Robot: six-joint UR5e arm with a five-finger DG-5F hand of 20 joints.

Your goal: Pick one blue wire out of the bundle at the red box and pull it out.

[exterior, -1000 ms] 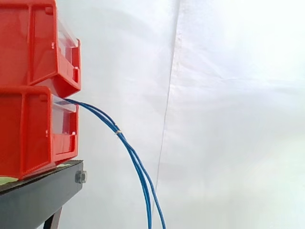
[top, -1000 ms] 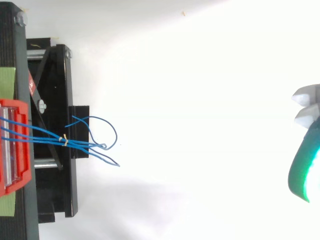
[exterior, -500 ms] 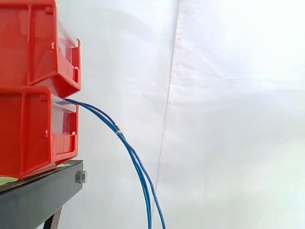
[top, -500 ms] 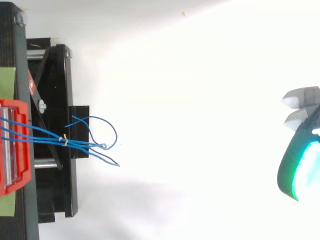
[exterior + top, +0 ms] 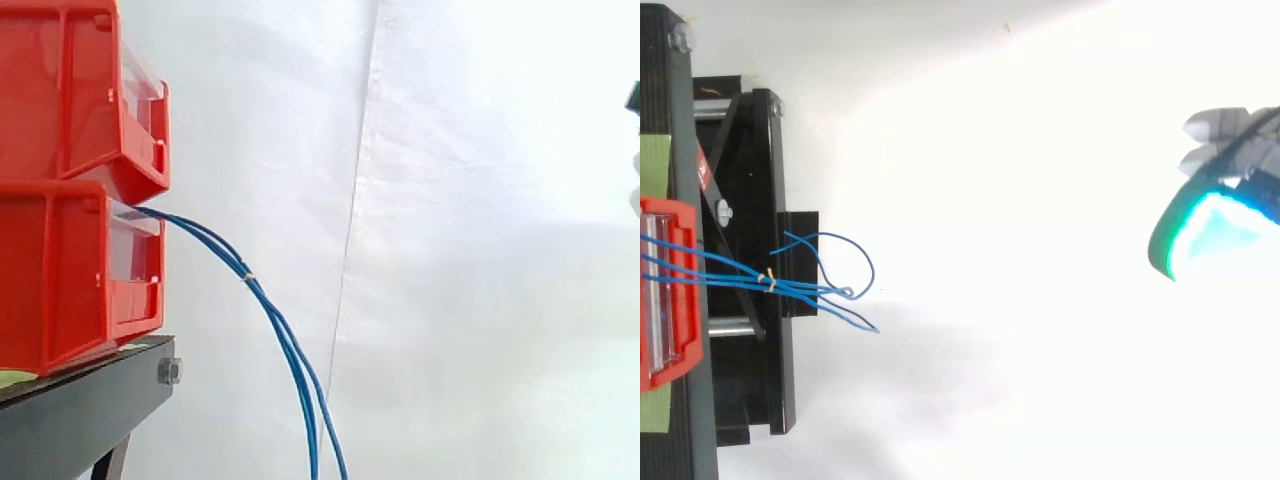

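From the top view I see the hand (image 5: 1212, 226) at the right edge, lit cyan and green; its fingers show, but I cannot tell whether it is wide or closed. It is well apart from the wires (image 5: 805, 288), touching none of them. The blue wires (image 5: 286, 338) leave the front of the lower bin (image 5: 70, 275), are bound by a pale tie (image 5: 249, 277) near it, then droop in an arc below the side view's bottom edge. From above, their loose ends splay and one curls into a loop. The upper bin (image 5: 75, 95) sits on the lower one, both on the black stand (image 5: 85, 410), before the white curtain (image 5: 480, 260).
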